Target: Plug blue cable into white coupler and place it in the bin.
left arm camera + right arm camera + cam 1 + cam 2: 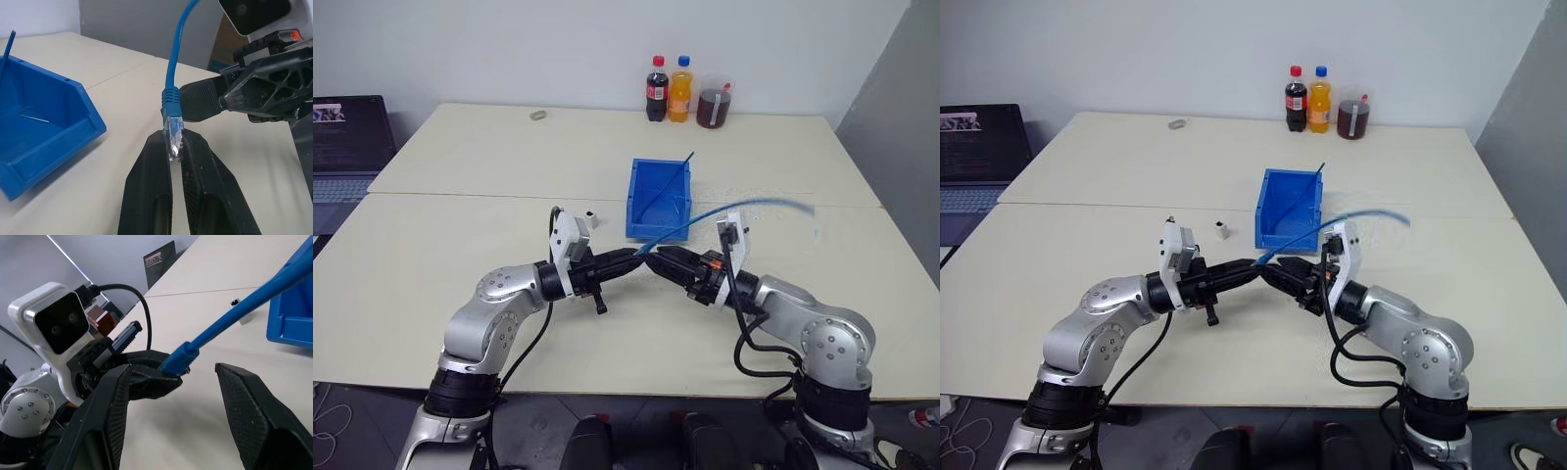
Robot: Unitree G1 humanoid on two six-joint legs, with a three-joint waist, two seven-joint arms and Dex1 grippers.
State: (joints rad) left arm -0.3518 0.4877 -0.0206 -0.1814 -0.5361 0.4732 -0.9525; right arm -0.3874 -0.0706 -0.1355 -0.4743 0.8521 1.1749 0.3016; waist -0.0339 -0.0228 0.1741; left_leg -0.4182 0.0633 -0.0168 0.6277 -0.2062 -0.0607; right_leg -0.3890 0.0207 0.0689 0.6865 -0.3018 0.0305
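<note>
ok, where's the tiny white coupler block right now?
The tiny white coupler block sits loose on the beige table, left of the blue plastic bin, beyond the left gripper.

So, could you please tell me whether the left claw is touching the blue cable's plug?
Touching. The left wrist view shows the left claw shut on the clear plug of the blue cable, pinched between both fingers.

arms: silver, black joints | wrist cameras: white boxes | left pincer [174, 147]: black fingers | cables: black
</note>
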